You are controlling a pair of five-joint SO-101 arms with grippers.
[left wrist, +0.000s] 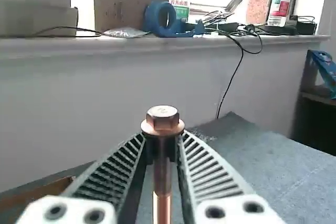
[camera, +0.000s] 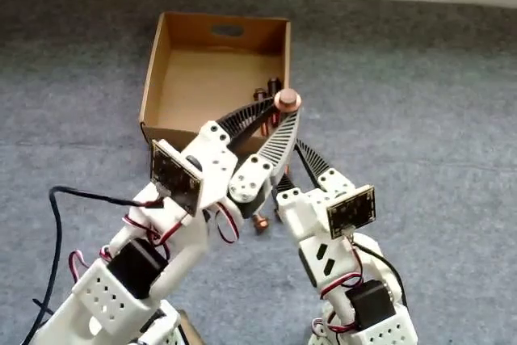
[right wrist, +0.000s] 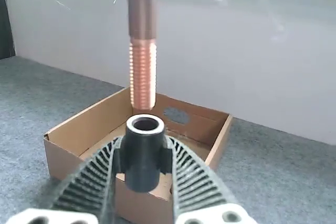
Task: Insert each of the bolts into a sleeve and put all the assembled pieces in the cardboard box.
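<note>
Cardboard box (camera: 154, 70) holds copper bolts (camera: 273, 85), right side.

Leans the left arm (camera: 161, 236) and the right arm (camera: 343, 224) in, wrists close together. Pinches the bolt (left wrist: 163, 124), head up, in the left gripper (left wrist: 163, 145), fingers tight on both sides. Grips the sleeve (right wrist: 143, 153) in the right gripper (right wrist: 143, 163), lower down, hole up, right under the bolt.
</note>
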